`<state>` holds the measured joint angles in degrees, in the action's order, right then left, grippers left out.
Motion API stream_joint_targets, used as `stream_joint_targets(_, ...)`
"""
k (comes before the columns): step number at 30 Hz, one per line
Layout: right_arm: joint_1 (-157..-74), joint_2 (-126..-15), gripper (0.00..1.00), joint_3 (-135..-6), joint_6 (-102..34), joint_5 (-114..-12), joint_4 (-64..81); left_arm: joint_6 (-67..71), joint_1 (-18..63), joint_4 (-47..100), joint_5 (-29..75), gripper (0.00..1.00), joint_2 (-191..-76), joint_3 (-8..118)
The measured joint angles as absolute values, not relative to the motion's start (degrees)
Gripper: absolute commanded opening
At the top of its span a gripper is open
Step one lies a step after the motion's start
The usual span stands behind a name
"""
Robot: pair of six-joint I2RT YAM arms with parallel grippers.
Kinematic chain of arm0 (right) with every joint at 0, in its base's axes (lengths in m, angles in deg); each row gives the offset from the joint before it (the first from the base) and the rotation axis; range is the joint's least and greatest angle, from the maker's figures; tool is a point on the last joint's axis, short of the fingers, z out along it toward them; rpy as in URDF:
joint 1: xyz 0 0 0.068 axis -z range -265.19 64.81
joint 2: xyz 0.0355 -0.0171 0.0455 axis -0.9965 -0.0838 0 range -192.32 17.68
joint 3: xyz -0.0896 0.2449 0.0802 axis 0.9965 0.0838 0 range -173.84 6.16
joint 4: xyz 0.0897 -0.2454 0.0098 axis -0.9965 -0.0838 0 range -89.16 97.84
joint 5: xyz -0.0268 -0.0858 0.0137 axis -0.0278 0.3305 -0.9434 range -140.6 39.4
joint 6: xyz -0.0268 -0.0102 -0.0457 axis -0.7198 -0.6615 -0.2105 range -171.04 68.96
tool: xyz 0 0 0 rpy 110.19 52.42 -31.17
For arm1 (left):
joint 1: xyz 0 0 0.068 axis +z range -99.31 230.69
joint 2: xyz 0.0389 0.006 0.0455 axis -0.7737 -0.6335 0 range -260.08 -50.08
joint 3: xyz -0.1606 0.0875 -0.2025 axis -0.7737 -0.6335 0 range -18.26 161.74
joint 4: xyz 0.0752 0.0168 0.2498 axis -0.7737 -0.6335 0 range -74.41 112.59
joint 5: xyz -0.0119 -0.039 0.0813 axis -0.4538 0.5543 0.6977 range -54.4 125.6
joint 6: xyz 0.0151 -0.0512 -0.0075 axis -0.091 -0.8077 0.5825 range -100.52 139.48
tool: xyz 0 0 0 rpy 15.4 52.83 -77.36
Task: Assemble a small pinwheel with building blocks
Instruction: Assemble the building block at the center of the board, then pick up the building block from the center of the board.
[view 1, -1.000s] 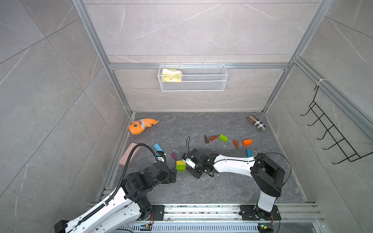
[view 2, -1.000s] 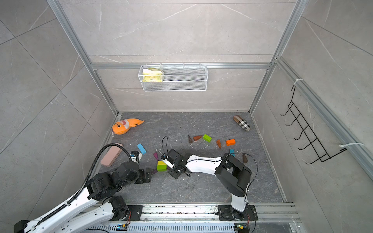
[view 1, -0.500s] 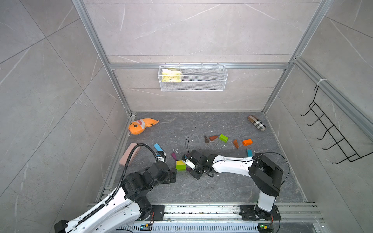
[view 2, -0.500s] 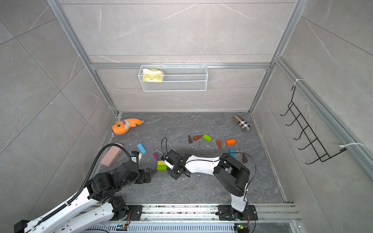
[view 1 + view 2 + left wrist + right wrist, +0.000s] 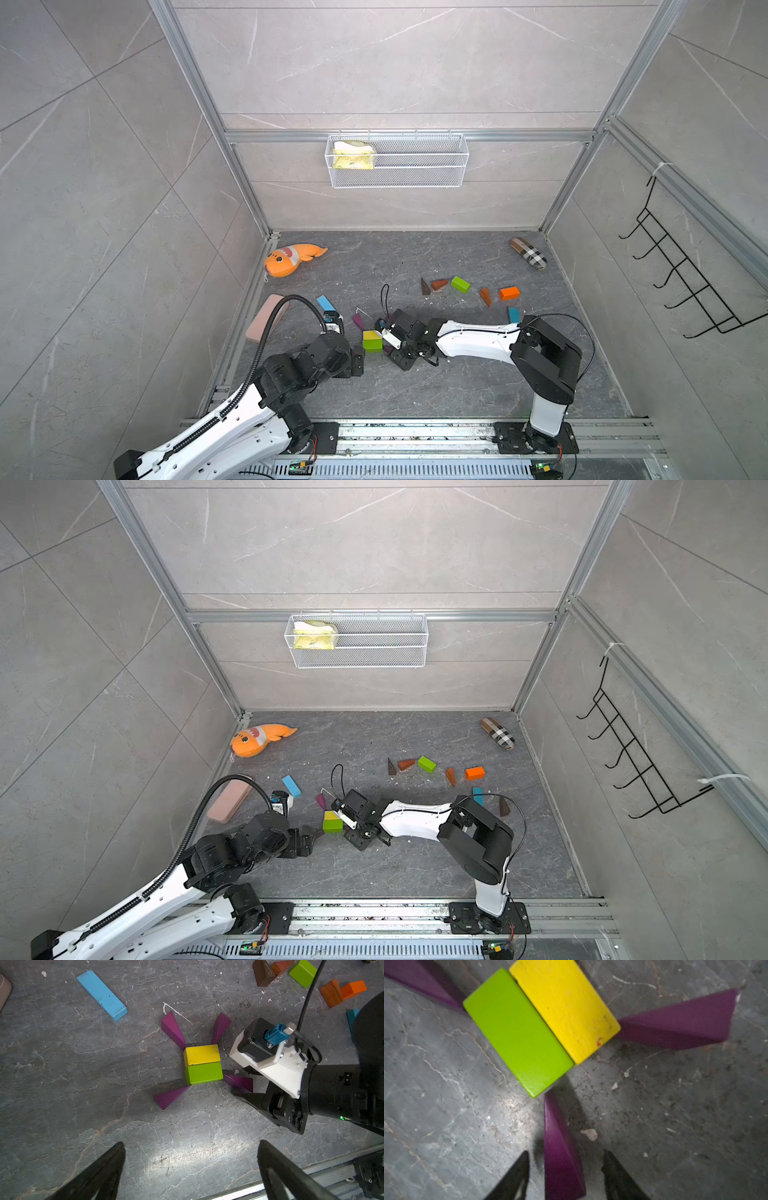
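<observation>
Right jaws parted astride purple wedge (image 5: 562, 1157); beyond the fingertips, glossy green brick (image 5: 517, 1032), yellow brick (image 5: 564, 1007)

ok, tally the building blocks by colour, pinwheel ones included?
purple wedges: 4
brown wedges: 4
green bricks: 2
light-blue bars: 2
yellow brick: 1
orange brick: 1
Total: 14

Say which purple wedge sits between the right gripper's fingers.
The wedge pointing at the green block's corner, inside the right gripper; the other three lie clear of it.
</observation>
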<state>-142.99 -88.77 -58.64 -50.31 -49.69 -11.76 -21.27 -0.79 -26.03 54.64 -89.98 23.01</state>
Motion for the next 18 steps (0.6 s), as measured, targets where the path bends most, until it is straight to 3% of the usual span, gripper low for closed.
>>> stream_joint_targets(6,-143.06,-85.58,0.75,-57.06,-50.33,-49.58,-11.6,-18.43,3.99,-24.37,56.63,0.93,-93.3,23.41)
stream_joint_targets(14,-143.1,-70.85,0.99,-54.9,-51.25,-49.56,-11.65,-12.75,27.07,-14.65,49.27,0.85,-106.79,25.99)
stream_joint_targets(18,-143.08,-69.45,0.99,-57.22,-52.21,-50.61,-11.73,-11.54,34.16,-7.08,45.4,0.83,-119.55,27.17)
